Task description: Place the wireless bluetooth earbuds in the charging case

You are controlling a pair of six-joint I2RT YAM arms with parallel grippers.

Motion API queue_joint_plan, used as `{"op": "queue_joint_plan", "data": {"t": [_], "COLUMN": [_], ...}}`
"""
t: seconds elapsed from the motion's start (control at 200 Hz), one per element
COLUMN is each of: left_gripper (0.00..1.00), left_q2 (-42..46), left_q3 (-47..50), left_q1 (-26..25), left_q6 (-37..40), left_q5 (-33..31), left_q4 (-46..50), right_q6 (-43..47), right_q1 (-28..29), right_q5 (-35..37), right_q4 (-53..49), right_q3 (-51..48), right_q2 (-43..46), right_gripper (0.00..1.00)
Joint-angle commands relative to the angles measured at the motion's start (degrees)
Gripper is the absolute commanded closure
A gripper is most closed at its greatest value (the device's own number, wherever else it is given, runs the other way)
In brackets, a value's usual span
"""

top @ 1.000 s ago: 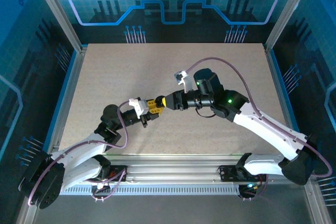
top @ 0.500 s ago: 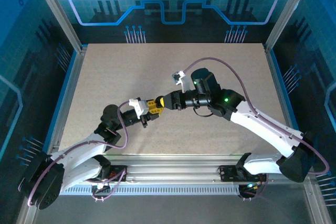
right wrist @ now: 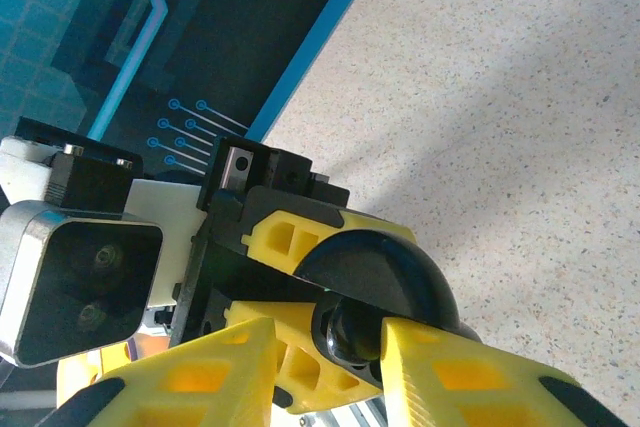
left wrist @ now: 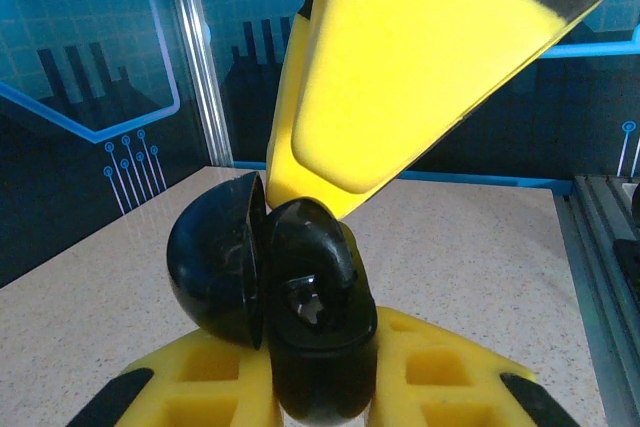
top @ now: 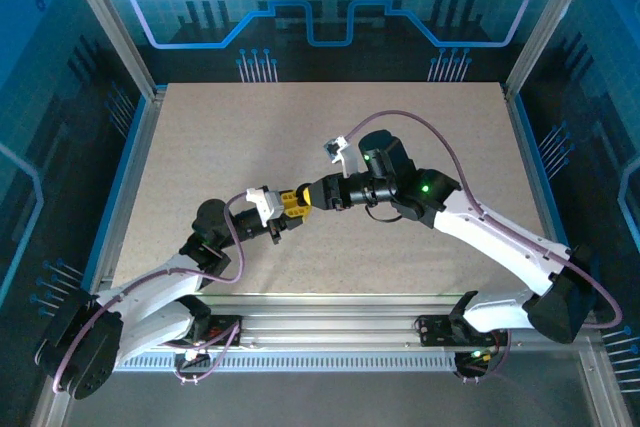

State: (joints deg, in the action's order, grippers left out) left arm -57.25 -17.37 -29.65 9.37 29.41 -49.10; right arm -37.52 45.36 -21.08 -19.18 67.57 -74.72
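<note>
The charging case (left wrist: 215, 267) is glossy black, not pink, with its domed lid swung open to the left. My left gripper (left wrist: 318, 387) is shut on its body and holds it above the table. In the right wrist view, my right gripper (right wrist: 330, 357) has its yellow fingers part open at the open case (right wrist: 375, 267), with no earbud held between them. One right finger (left wrist: 400, 77) comes down onto the case from above in the left wrist view. From above, both grippers (top: 297, 198) meet tip to tip at mid-table. A loose earbud is not visible.
The speckled beige table (top: 420, 127) lies under both arms, framed by aluminium rails (top: 130, 147) and blue panel walls. The left arm's wrist camera (right wrist: 80, 277) sits close behind the case.
My right arm has shifted slightly left, pressing closer to the left gripper and the case. The left arm has held still.
</note>
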Motion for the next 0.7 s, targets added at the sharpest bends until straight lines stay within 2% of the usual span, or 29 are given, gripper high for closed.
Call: {"op": "queue_joint_plan", "data": {"t": [0.0, 0.29, 0.695], "left_gripper": [0.81, 0.81, 0.81], "left_q2": [0.58, 0.39, 0.47], "left_q3": [-0.49, -0.51, -0.64], "left_q1": [-0.43, -0.41, -0.5], "left_q6": [0.18, -0.13, -0.22], "left_q5": [0.41, 0.3, 0.0], "left_q4": [-1.26, -1.17, -0.73], "right_q6": [0.47, 1.21, 5.82], "right_q1": [1.05, 1.34, 2.46], "right_q5": [-2.37, -3.09, -2.48], "right_q4": [1.25, 0.57, -7.21], "right_q3": [1.51, 2.36, 7.42], "right_q2": [-0.85, -1.91, -4.26], "right_gripper": [0.67, 0.63, 0.57]}}
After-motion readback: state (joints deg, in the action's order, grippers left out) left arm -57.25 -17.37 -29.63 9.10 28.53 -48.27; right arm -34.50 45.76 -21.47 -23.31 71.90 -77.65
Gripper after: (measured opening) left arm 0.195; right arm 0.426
